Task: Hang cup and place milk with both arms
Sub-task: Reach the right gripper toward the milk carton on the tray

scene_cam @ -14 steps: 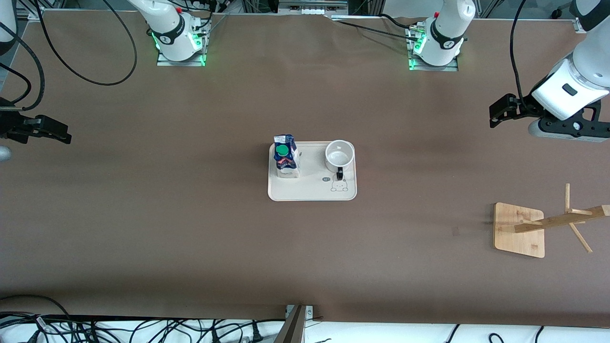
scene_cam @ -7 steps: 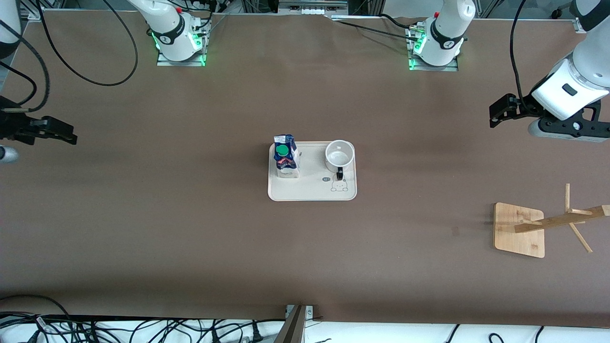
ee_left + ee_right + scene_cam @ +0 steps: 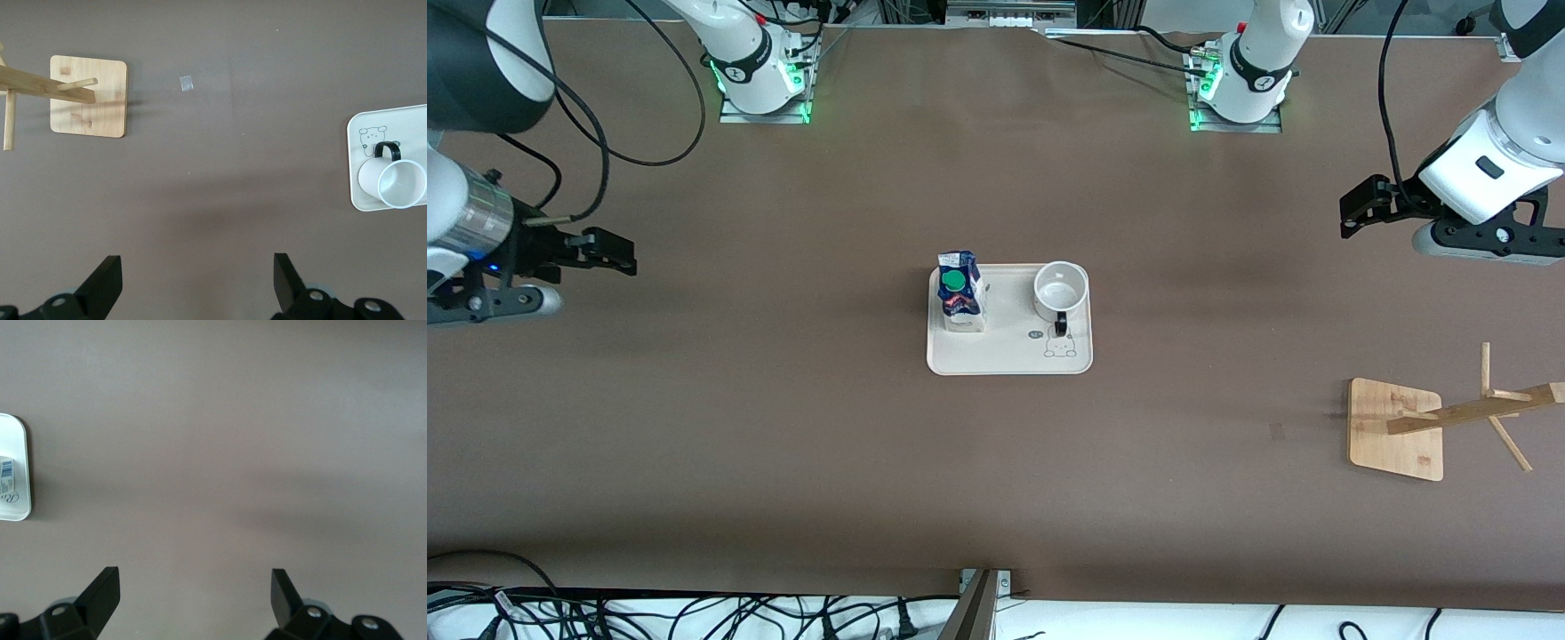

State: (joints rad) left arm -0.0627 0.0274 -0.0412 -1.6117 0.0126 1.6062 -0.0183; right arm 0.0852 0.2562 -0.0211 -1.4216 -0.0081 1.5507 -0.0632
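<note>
The white cup (image 3: 1060,290) with a black handle stands on a cream tray (image 3: 1009,357) at the middle of the table. The blue and white milk (image 3: 959,300) with a green cap stands on the same tray, toward the right arm's end. My left gripper (image 3: 1353,213) is open and empty over bare table near the left arm's end. Its wrist view shows the open gripper (image 3: 197,283), the cup (image 3: 393,184) and the tray (image 3: 353,157). My right gripper (image 3: 615,259) is open and empty over bare table near the right arm's end. Its wrist view shows the open gripper (image 3: 193,593) and the tray's edge (image 3: 19,495).
A wooden cup rack (image 3: 1394,428) with pegs stands near the left arm's end, nearer to the front camera than the tray; it also shows in the left wrist view (image 3: 88,97). A small tape mark (image 3: 1276,432) lies on the table beside it.
My right arm has swung in from the table's end toward the tray. My left arm, the cup and the milk have not moved.
</note>
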